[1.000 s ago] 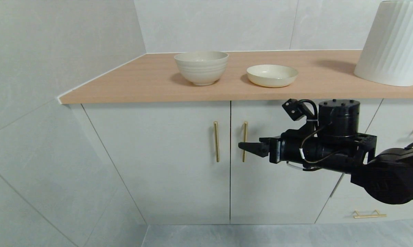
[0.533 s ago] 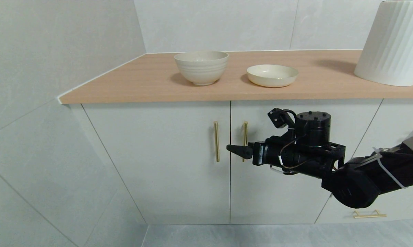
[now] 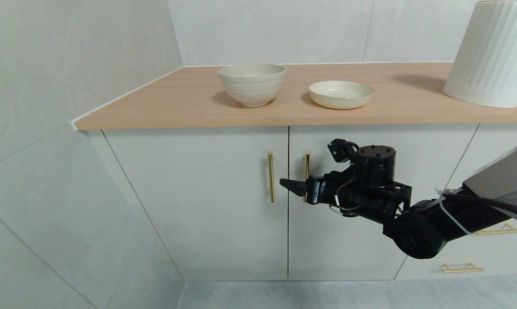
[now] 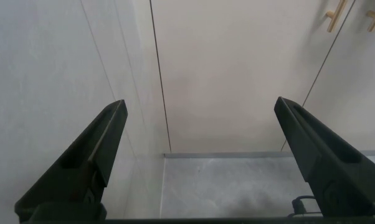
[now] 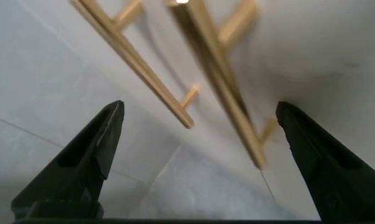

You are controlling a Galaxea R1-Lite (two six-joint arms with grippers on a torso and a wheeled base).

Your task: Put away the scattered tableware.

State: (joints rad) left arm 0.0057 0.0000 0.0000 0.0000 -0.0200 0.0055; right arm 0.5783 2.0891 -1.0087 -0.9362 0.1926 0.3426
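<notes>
Nothing stowed yet | cream ribbed bowl point(image 3: 252, 84), shallow cream dish point(image 3: 340, 94) on wooden surface point(image 3: 177, 103), above right jaws | jaws gaping, empty, brass door handles point(image 3: 270, 177) just ahead

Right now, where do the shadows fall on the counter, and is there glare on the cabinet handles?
Head view: the deep bowl, the shallow dish and the white ribbed container each cast a soft shadow to their left on the wooden countertop. Right wrist view: the nearer brass handle shows a small bright glint at one end.
</notes>
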